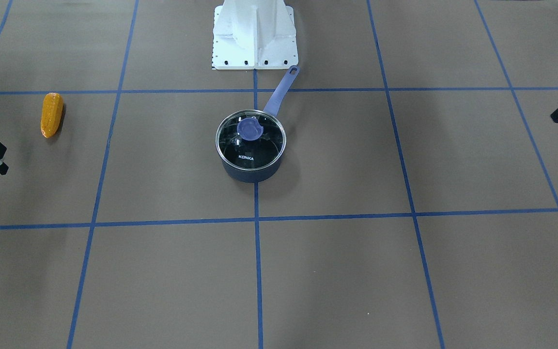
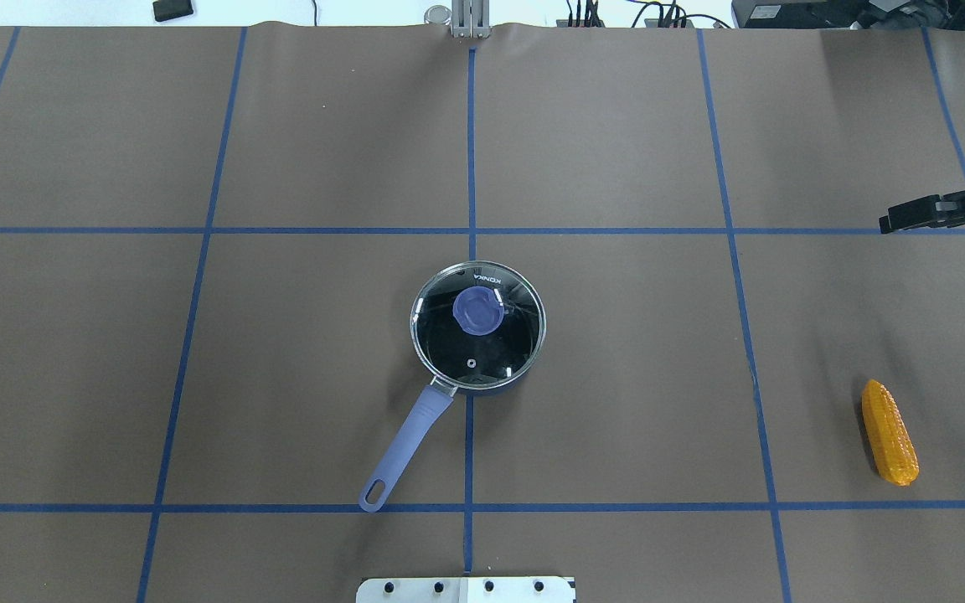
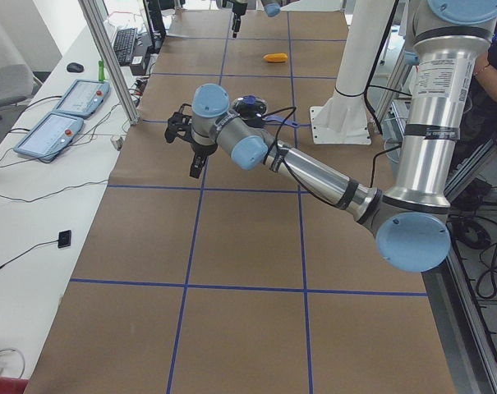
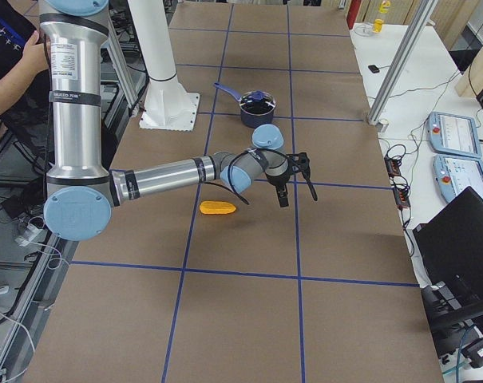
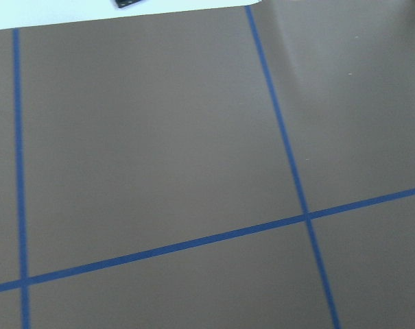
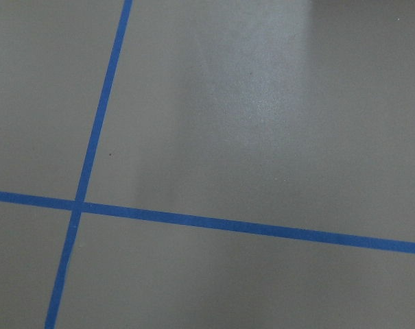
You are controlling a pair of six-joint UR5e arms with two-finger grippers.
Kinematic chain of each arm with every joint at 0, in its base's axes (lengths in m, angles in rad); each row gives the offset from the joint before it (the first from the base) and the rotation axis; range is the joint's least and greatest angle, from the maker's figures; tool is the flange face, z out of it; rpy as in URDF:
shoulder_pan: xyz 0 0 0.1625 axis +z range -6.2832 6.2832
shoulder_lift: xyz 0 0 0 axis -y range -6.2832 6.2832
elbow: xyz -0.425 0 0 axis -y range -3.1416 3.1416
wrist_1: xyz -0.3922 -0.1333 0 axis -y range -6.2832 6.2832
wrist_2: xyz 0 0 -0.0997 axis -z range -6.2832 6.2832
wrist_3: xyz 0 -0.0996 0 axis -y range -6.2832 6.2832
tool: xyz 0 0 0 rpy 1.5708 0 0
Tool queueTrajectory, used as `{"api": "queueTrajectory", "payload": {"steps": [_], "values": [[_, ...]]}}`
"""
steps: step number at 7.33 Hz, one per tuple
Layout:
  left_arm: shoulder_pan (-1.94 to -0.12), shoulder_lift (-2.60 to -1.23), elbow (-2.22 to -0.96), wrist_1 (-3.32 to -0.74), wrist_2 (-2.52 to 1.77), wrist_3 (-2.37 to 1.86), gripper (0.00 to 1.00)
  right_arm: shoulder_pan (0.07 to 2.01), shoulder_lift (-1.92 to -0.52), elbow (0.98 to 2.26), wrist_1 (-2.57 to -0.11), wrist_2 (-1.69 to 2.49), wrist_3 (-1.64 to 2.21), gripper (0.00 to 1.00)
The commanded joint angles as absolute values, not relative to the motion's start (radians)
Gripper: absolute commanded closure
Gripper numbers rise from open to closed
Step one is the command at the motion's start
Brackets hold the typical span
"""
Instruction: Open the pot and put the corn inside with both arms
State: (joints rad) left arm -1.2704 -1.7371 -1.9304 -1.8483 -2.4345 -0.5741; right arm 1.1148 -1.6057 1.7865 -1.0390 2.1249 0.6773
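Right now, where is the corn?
In the overhead view, the corn lies on the right side of the table, far right of the lidded pot and below the right gripper.

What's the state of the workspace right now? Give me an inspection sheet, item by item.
Surface: brown table paper with a blue tape grid, lying flat.
Job's things: pot centred, lid on; corn lying apart, on the robot's right.
Clutter: nothing seen.
Grippers: left gripper and right gripper out at the sides, fingers apart, holding nothing.
Cables: loose leads on the side bench.
Surroundings: teach pendants, white base block, an operator at the edge.
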Motion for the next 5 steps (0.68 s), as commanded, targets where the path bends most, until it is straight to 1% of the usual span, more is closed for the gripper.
{"api": "queueTrajectory", "payload": {"steps": [1, 2, 3, 4, 5], "values": [[-1.058, -1.941, -1.93, -1.754, -2.378, -0.789, 0.02, 1.114, -1.638, 1.787, -1.045, 2.117, 0.683, 0.0], [-0.949, -2.062, -1.934, -1.601, -2.185, -0.874, 0.01, 1.114, -1.669, 1.79, -1.045, 2.12, 0.683, 0.0], [-0.854, -2.169, -1.924, -1.462, -2.101, -0.929, 0.0, 1.115, -1.696, 1.79, -1.043, 2.117, 0.677, 0.0], [-0.842, -2.225, -1.899, -1.428, -2.097, -0.94, 0.0, 1.117, -1.715, 1.79, -1.042, 2.118, 0.667, 0.0], [-0.794, -2.27, -1.855, -1.428, -2.083, -0.995, 0.0, 1.117, -1.723, 1.79, -1.042, 2.121, 0.661, 0.0]]}}
